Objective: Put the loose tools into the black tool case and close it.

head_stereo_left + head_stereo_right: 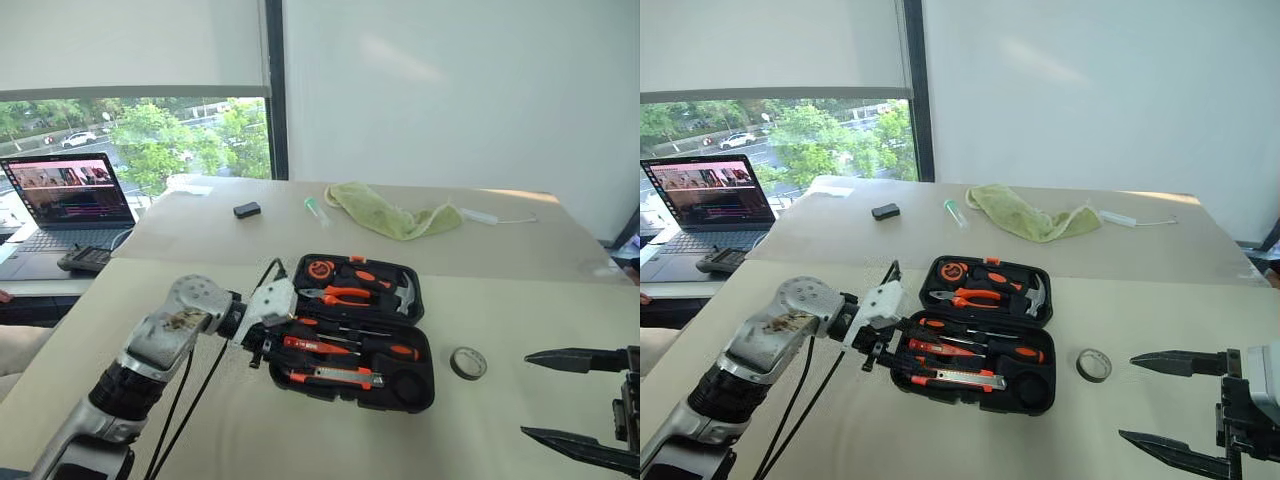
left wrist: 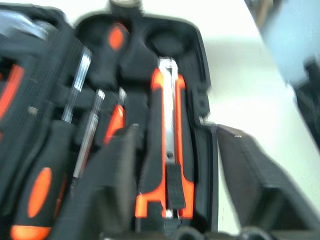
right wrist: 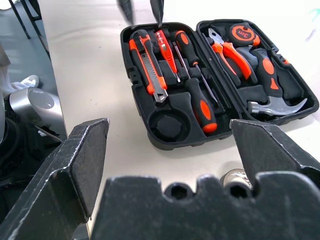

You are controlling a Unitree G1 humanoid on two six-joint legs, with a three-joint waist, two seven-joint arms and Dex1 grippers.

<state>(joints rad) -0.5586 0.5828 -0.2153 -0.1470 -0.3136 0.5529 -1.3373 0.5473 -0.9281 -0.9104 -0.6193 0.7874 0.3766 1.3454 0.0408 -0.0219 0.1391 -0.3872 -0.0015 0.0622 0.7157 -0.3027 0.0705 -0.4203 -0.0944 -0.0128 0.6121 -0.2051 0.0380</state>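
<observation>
My right claw (image 1: 590, 395) nearest, jaws wide, empty; left claw (image 1: 883, 350) at the black tool case (image 1: 420, 385) edge, grip unclear; case open, holding two screwdrivers (image 3: 197, 102), one tester (image 3: 165, 47), one knife (image 3: 150, 67); one tape roll (image 1: 467, 362) loose beside it.

The black tool case (image 1: 352, 335) is lying wide open and flat on the bench. Its near half holds the two black-and-orange screwdrivers (image 3: 196, 97), the slim orange tester (image 3: 164, 44) and the orange utility knife (image 3: 147, 65), all snug in their moulded slots with the round recess (image 3: 167, 122) still empty. The little tape roll (image 1: 467, 362) is still loose, flat on the bench just right of the case.
</observation>
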